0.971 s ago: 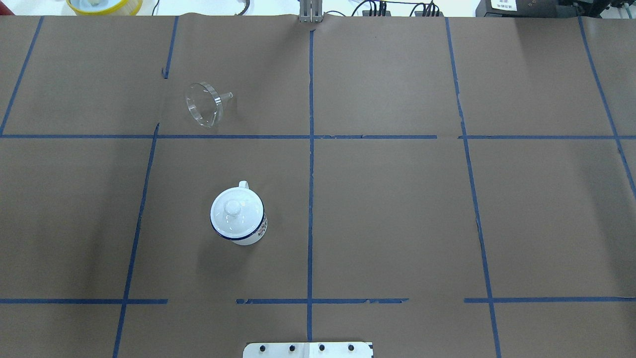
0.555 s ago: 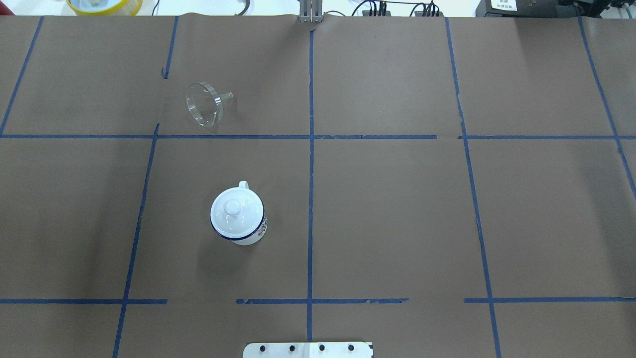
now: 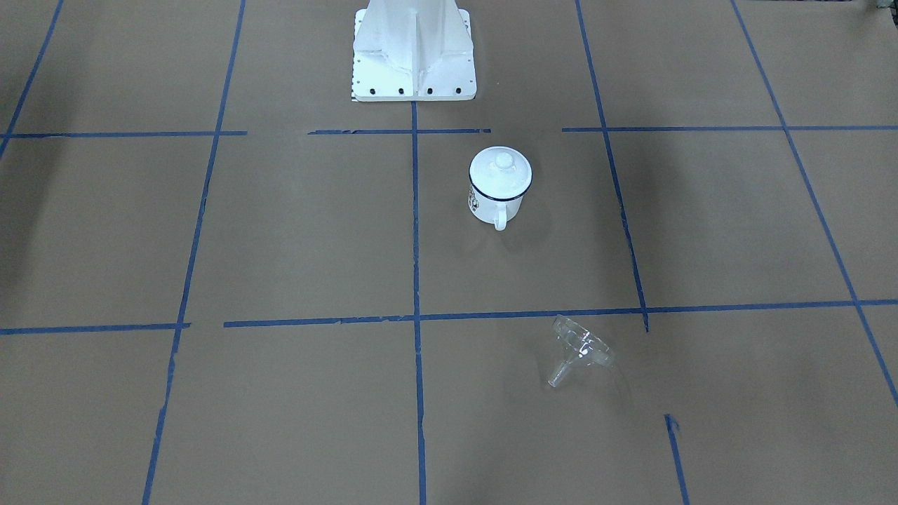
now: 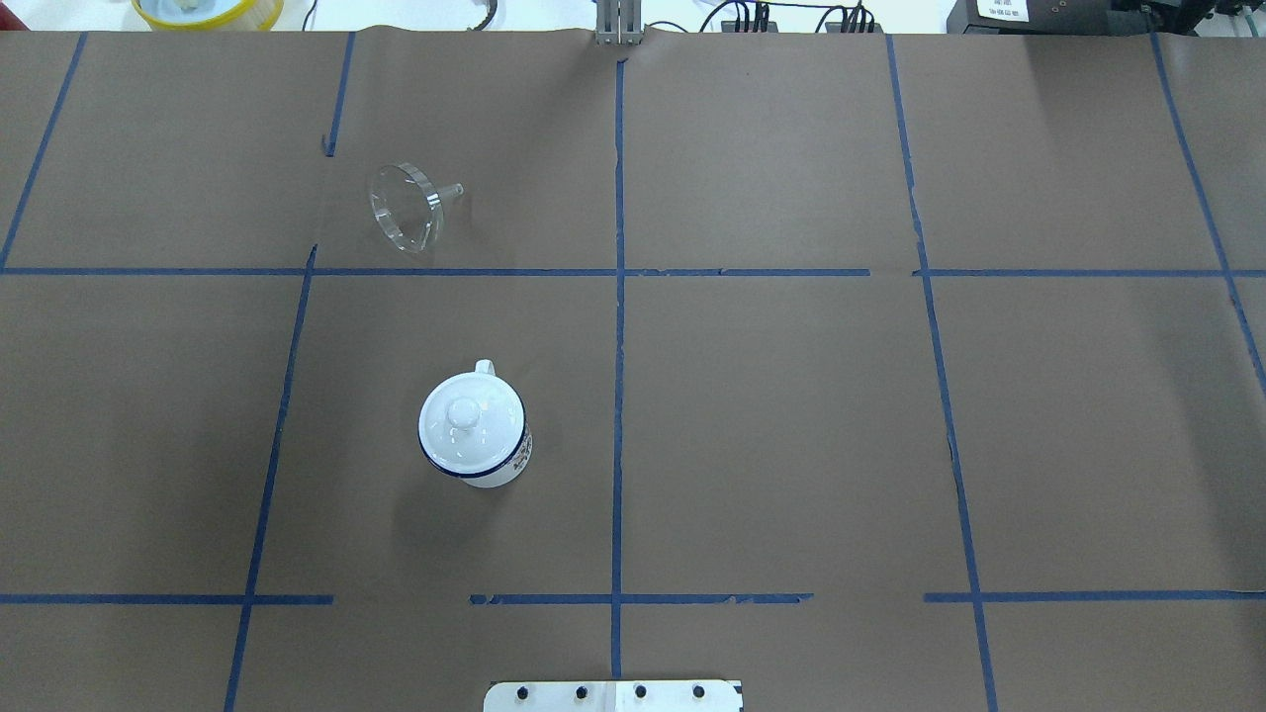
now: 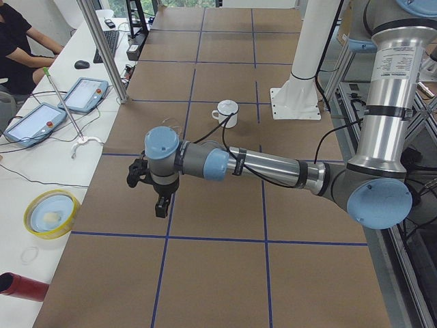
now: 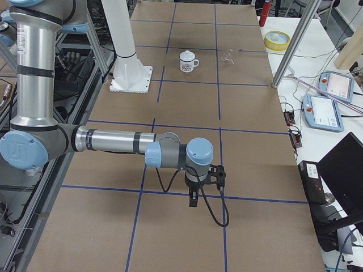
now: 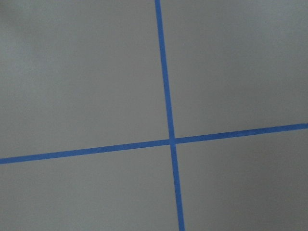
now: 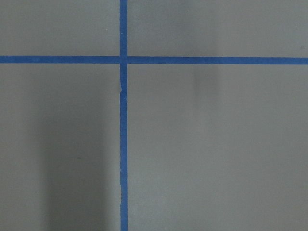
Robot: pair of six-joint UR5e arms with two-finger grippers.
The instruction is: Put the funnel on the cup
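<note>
The clear funnel (image 4: 406, 208) lies on its side on the brown paper, left of centre toward the far edge; it also shows in the front-facing view (image 3: 579, 347). The white cup (image 4: 514, 460) with a dark blue rim stands upright nearer the robot's base, its handle toward the far side, with a round white knobbed lid (image 4: 463, 415) on it. The cup and lid also show in the front-facing view (image 3: 491, 207). My left gripper (image 5: 158, 203) hangs over bare paper far left of both. My right gripper (image 6: 194, 198) hangs far right. I cannot tell whether either is open.
The robot's white base (image 3: 414, 56) stands at the table's near edge. Blue tape lines (image 4: 618, 297) grid the paper. A yellow-rimmed dish (image 4: 208, 10) lies beyond the far edge. Metal posts (image 5: 102, 48), control tablets (image 5: 85, 94) and an operator (image 5: 20, 41) are on the far side.
</note>
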